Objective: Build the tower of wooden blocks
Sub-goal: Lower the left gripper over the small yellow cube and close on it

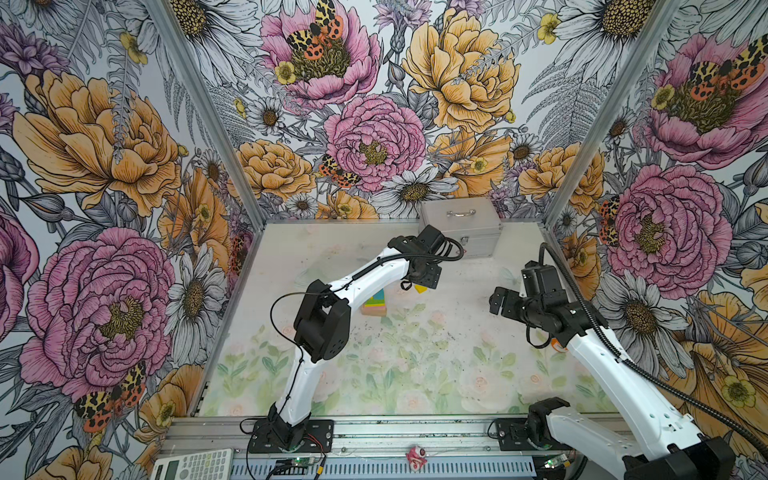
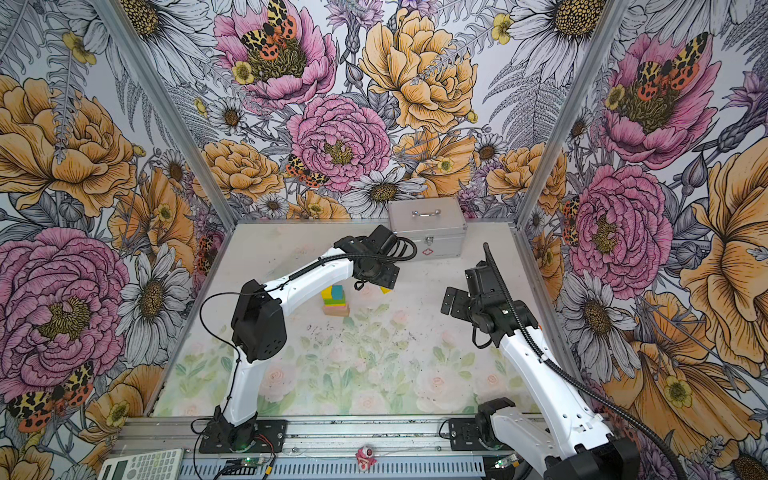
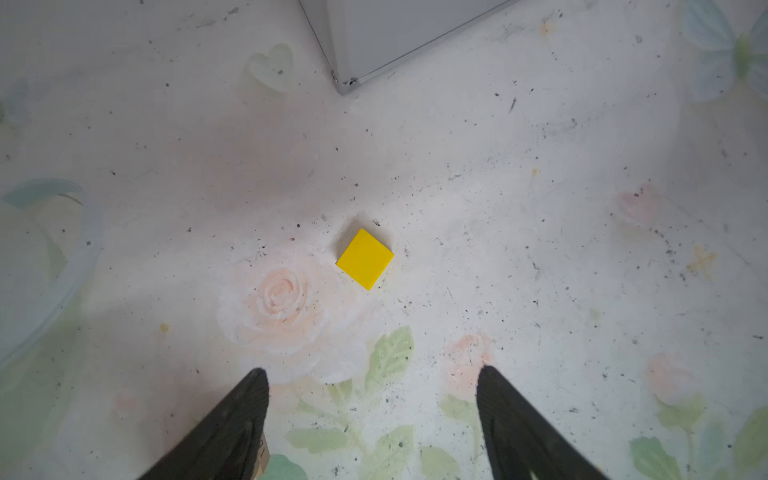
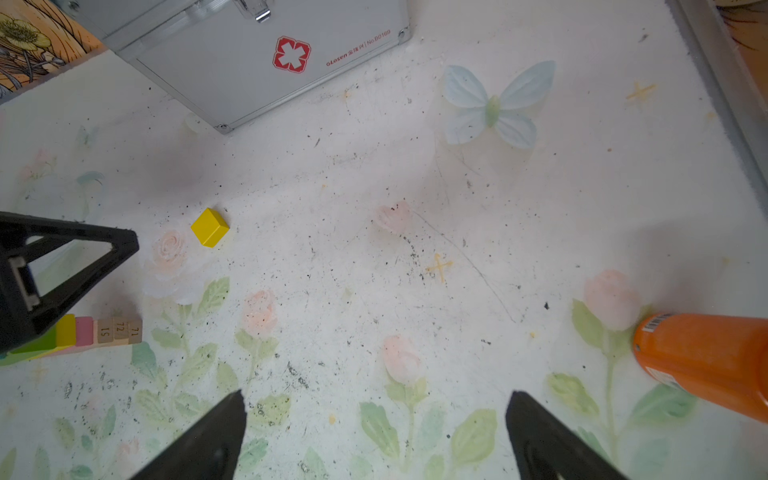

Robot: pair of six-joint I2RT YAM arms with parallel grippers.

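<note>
Big to small. The desk (image 1: 374, 374) has a floral mat, scuffed. The silver case (image 2: 426, 230) stands shut at the back, and I place everything from it.

The left arm (image 1: 365, 278) reaches over to just in front of the case. Its left tool (image 3: 370, 374) hangs above the desk, jaws apart, nothing between them. The right tool (image 4: 374, 399) is well in front of the case and off to its right, jaws wide apart, also empty.

The tower (image 2: 336, 301) stands in front of the case, beyond its left end. It has tan bars at the base, a pink slab, a green and yellow layer, then a teal cube and one yellow cube on top.

The loose piece is the yellow cube (image 3: 365, 258), flat on the desk just in front of the case's near corner. It is apart from the tower and ahead of the left fingertips (image 3: 257, 374), not between them.

The cube looks light and rigid, with smooth painted faces that are probably a bit slippery. It sits cornerwise to the jaws, so I'd turn the wrist and pinch two opposite flat faces at mid-height, not the corners. The stack is loose and a nudge would likely topple it.
</note>
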